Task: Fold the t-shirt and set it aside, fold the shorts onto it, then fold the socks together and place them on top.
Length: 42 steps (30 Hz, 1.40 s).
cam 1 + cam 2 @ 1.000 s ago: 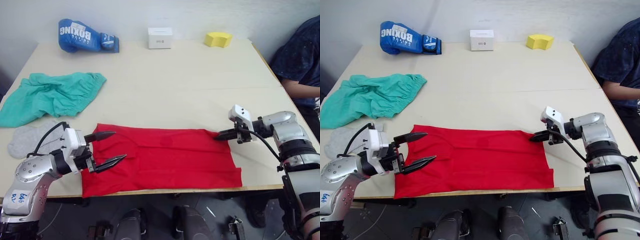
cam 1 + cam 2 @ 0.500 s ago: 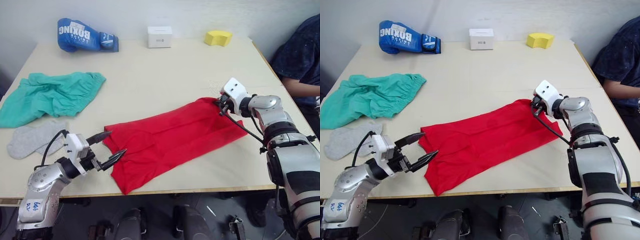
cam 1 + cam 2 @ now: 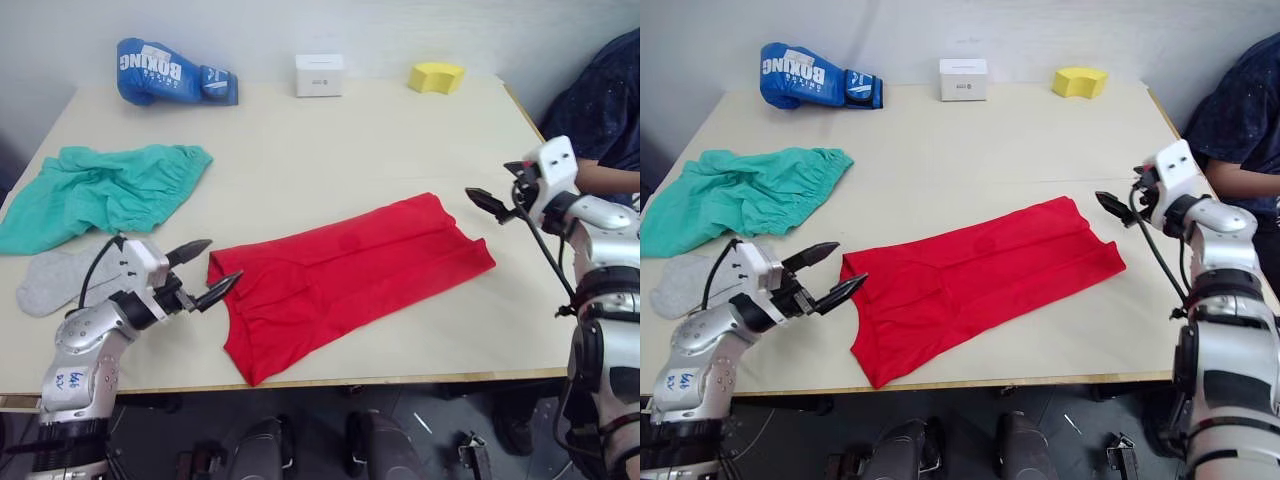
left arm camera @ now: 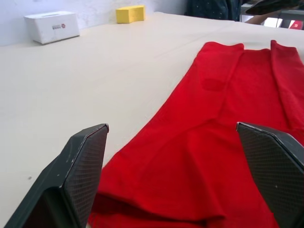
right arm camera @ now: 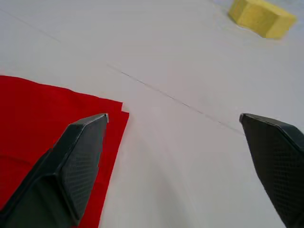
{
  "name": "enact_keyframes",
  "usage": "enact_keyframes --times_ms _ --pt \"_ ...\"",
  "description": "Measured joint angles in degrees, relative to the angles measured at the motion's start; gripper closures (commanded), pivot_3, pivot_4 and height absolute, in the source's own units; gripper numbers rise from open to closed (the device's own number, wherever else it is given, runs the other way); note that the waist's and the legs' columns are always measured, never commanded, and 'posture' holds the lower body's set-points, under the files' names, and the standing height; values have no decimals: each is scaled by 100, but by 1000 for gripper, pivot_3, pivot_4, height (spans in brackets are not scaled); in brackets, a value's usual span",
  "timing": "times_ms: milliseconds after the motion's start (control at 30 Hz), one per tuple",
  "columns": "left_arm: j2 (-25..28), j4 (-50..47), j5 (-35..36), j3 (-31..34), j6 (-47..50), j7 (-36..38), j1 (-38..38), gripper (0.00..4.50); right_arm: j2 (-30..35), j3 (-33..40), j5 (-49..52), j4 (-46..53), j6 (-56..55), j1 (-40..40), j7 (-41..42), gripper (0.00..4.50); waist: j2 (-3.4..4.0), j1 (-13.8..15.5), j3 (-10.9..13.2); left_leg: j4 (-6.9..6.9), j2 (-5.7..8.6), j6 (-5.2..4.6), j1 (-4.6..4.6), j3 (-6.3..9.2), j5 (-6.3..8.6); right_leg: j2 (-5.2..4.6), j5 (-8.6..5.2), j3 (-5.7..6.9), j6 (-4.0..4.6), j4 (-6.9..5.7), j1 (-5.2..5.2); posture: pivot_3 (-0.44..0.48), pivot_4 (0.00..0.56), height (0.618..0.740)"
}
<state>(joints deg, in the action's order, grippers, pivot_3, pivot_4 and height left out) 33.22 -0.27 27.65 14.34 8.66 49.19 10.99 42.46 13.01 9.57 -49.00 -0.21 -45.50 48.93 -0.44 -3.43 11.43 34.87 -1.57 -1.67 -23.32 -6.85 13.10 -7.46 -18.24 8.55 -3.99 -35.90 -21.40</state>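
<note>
The t-shirt (image 3: 345, 280) is lying limp and slanted across the bench (image 3: 330, 150); I am holding left pincer (image 3: 205, 272) and right pincer (image 3: 492, 203) agape, judging its corners the best holds.

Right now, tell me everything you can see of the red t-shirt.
The t-shirt is bright red soft cloth, folded into a long band lying flat and slanted across the table, one end near the front edge. Shallow creases run along it. The left gripper, open, hovers by its near-left end; the right gripper, open, is off its far end. Neither touches it.
</note>
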Motion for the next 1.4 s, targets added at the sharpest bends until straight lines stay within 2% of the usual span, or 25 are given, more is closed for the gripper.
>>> enact_keyframes --times_ms 67,167,267,333,433,533,667,767,900,967,1133,1400 --pt "19 294 -67 -135 -22 139 316 0 -36 253 339 1047 667 680 -148 22 18 -10 11 -64 92 18 -27 139 -109 -86 -16 187 -30 2 40 0 150 740" --pt "25 758 -201 -341 -132 324 809 0 -53 621 904 2892 1841 1642 -472 22 25 191 23 -48 97 22 -47 136 -146 -88 -21 152 -39 -13 -7 0 150 740" --pt "34 1316 -400 -544 -201 466 1320 0 -5 1299 1929 4988 3675 2843 -814 22 27 431 22 -6 76 2 -79 166 -119 -78 -7 145 -23 -14 -14 0 150 740" --pt "11 1613 -539 -656 -234 491 1557 0 21 1831 2746 6008 4940 3543 -1017 22 26 507 22 11 67 8 -88 166 -82 -77 3 133 -21 -6 -15 0 150 740" --pt "-123 2095 -734 -890 -309 613 1937 0 15 2636 3983 7095 6564 4157 -1502 22 25 502 22 17 70 -11 -88 152 -67 -82 13 107 -33 8 -14 0 150 740" --pt "-301 2705 -985 -1184 -450 805 2475 0 -219 3254 4949 7771 7632 4582 -2168 22 4 510 21 16 70 -14 -91 148 -60 -78 14 109 -34 23 -13 0 150 740" --pt "-511 3807 -1380 -1546 -606 990 3375 0 -787 3540 5858 8087 8287 5018 -3210 22 -4 493 24 17 71 -44 -94 126 -63 -76 14 108 -37 25 -19 0 150 740" --pt "-659 4512 -1689 -1761 -704 1051 3902 0 -1194 3559 6181 8110 8257 5121 -3992 22 -5 472 25 18 71 -48 -92 109 -60 -73 16 96 -44 24 -24 0 150 740" --pt "-827 5148 -1992 -1933 -762 1114 4217 0 -1455 3450 6303 8019 7994 5119 -4821 22 -6 473 26 21 70 -52 -91 92 -59 -71 21 73 -53 18 -38 0 150 740" --pt "-852 5388 -2118 -1982 -773 1108 4280 0 -1459 3380 6377 7958 7865 5077 -5021 22 -8 466 26 21 68 -52 -90 90 -59 -69 21 69 -54 18 -39 0 150 740" --pt "-966 6058 -2399 -2020 -546 1010 4725 0 -1695 2534 5932 7387 7323 4420 -5370 22 -21 453 31 27 64 -52 -90 85 -59 -67 23 60 -55 10 -46 0 150 740" --pt "-1052 6409 -2361 -1728 -154 999 4940 0 -1829 1718 5305 6948 6637 3910 -5252 22 -57 375 10 30 63 -55 -86 85 -59 -68 24 60 -57 4 -44 0 150 740"
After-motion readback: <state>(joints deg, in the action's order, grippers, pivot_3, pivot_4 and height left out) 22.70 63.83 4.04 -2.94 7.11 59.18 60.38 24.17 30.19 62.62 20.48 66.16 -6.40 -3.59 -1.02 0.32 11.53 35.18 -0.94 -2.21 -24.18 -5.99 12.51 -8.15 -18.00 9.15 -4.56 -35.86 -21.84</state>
